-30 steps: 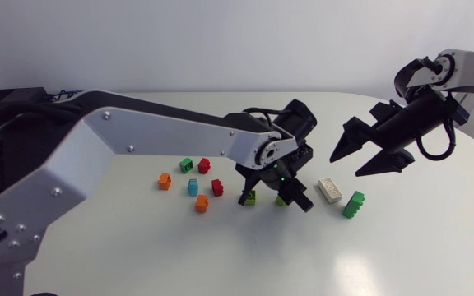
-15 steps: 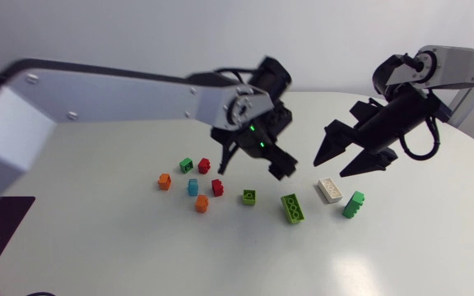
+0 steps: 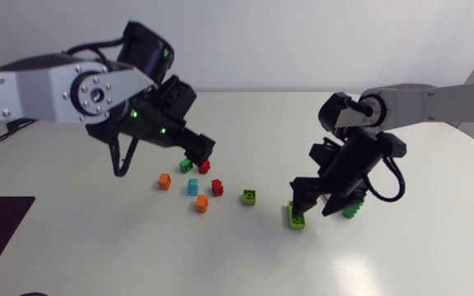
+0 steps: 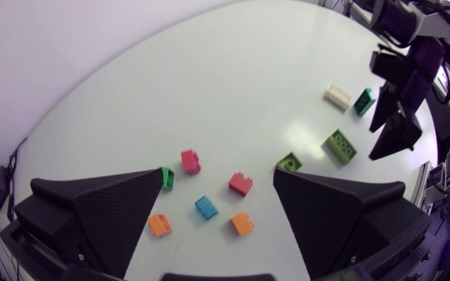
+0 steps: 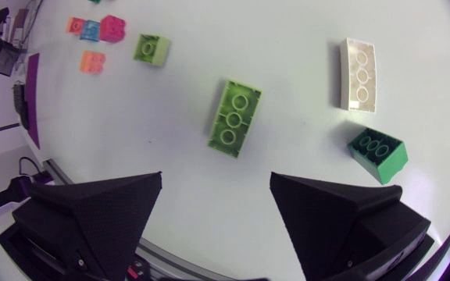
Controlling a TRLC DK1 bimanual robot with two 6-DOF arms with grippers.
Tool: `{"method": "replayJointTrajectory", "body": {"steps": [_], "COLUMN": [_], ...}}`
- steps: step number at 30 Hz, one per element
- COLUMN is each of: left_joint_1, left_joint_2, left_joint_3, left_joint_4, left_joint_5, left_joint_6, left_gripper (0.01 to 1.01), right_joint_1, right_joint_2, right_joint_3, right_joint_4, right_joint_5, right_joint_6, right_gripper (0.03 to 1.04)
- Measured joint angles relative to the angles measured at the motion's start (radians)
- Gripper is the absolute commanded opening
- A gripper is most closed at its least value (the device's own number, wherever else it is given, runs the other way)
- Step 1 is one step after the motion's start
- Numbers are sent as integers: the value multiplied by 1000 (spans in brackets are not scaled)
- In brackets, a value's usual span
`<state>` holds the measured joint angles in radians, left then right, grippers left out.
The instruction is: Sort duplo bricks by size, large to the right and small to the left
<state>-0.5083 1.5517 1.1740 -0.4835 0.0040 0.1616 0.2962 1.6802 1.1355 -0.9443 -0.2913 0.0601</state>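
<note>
A large lime brick (image 3: 296,216) (image 5: 233,117) lies flat on the table, just ahead of my right gripper (image 3: 317,203) (image 5: 216,179), which hangs open above it. Beside it are a large white brick (image 5: 360,73) and a large dark green brick (image 3: 355,210) (image 5: 378,154). Further left lie several small bricks, among them a lime one (image 3: 249,196), two red (image 3: 217,187), a blue (image 3: 193,186) and two orange (image 3: 202,203). My left gripper (image 3: 194,150) (image 4: 217,176) is open and empty, raised over the small green brick (image 3: 185,165).
The white table (image 3: 401,255) is round, with its edge behind and to the right. In the head view my right arm hides the white brick. The near side of the table, towards the front edge, is bare.
My left gripper opened, let go of the large lime brick and pulled back up and to the left. My right arm came down and left over that brick.
</note>
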Motion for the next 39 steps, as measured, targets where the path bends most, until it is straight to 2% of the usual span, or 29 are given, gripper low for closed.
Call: {"method": "replayJointTrajectory", "body": {"steps": [3, 8, 14, 17, 21, 25, 29, 37, 38, 39], "left_joint_1": [29, 37, -29, -63, -66, -60, -63, -117, -129, -143], "left_joint_2": [2, 53, 127, 159, 170, 170, 177, 276, 290, 306], "left_joint_3": [-105, -127, -123, -118, -117, -117, -115, -44, -29, -8], "left_joint_4": [45, 100, 118, 124, 124, 125, 126, 126, 126, 125], "left_joint_5": [0, 0, 1, 1, 1, 1, 1, 5, 9, 10], "left_joint_6": [0, -2, -17, -24, -24, -24, -24, -23, -23, -23], "left_gripper": [985, 985, 982, 982, 982, 982, 982, 972, 972, 972], "right_joint_1": [19, 52, 96, 98, 84, 40, -6, -122, -137, -149], "right_joint_2": [8, 76, 172, 180, 180, 180, 180, 126, 116, 105], "right_joint_3": [-47, -47, -15, -7, -5, -6, -25, -55, -55, -55], "right_joint_4": [52, 108, 118, 119, 124, 156, 193, 193, 192, 192], "right_joint_5": [77, 145, 155, 163, 184, 195, 210, 214, 214, 214], "right_joint_6": [8, 34, 66, 79, 83, 82, 82, 73, 71, 66], "right_gripper": [993, 993, 984, 893, 754, 438, 261, 251, 275, 420]}}
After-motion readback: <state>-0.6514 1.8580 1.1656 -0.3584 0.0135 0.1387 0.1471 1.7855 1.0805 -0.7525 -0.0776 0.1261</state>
